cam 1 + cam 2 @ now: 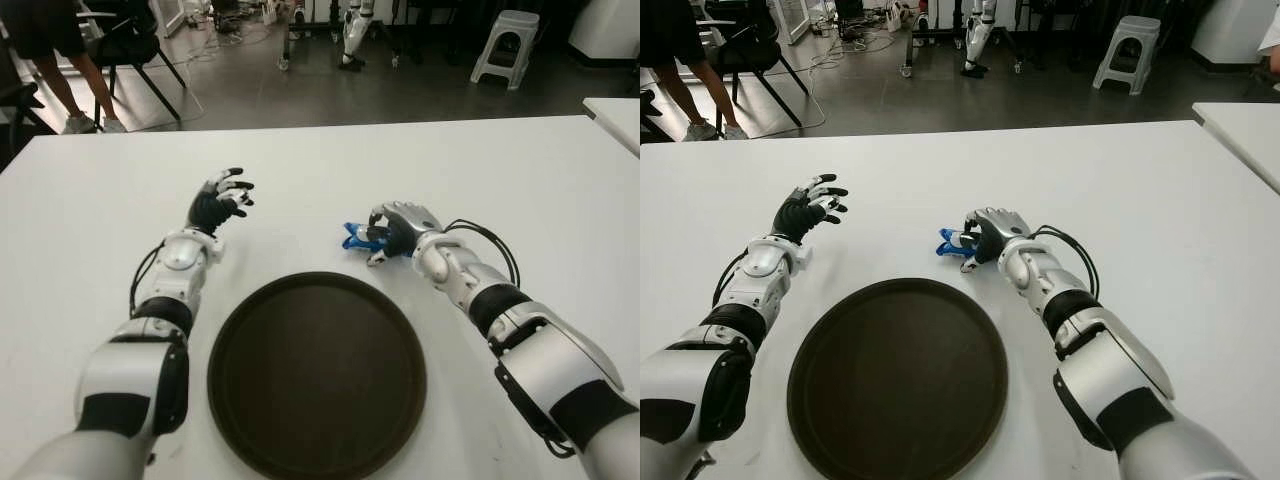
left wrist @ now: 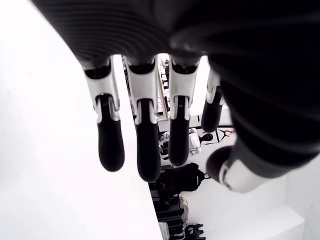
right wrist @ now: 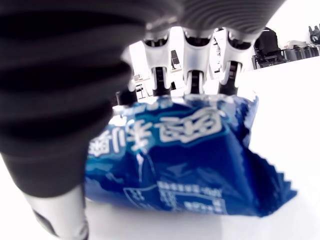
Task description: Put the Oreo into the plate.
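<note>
So the blue Oreo pack (image 1: 356, 236) is sitting on the white table (image 1: 520, 180), just past the far rim of the dark round plate (image 1: 316, 374), and the right hand (image 1: 398, 232) is curling its fingers (image 3: 194, 65) around it, not yet gripping it. Off to the left of the plate, the left hand (image 1: 220, 203) is hovering with fingers (image 2: 111, 145) spread, holding nothing.
</note>
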Robot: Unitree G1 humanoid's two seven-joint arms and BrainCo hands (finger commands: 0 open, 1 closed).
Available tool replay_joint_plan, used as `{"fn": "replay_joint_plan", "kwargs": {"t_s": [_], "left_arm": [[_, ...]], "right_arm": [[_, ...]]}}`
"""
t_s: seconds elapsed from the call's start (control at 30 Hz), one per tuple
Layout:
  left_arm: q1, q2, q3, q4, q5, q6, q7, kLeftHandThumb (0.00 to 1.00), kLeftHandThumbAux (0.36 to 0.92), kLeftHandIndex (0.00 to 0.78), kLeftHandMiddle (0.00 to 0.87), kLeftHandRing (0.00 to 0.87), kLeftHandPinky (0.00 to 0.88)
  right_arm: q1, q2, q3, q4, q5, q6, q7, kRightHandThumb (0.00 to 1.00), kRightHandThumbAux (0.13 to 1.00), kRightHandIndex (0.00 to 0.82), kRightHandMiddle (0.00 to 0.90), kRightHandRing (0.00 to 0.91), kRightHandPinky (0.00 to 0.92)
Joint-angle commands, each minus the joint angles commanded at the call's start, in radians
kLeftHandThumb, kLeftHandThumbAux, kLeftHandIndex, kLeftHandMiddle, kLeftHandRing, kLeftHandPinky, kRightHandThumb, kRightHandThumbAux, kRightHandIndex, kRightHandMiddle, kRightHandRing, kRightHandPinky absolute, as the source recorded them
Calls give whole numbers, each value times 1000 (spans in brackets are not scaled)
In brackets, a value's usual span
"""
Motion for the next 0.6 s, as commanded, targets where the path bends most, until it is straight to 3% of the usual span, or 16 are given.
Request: {"fn": "replay_joint_plan", "kwargs": {"t_s": [0.6], "left_arm": [[-1, -3, 0, -5, 1, 3, 0, 211, 690, 197, 344, 427, 463]], "right_arm": [[0, -8, -42, -15, 33, 13, 30, 38, 914, 506, 666, 686, 697]]}}
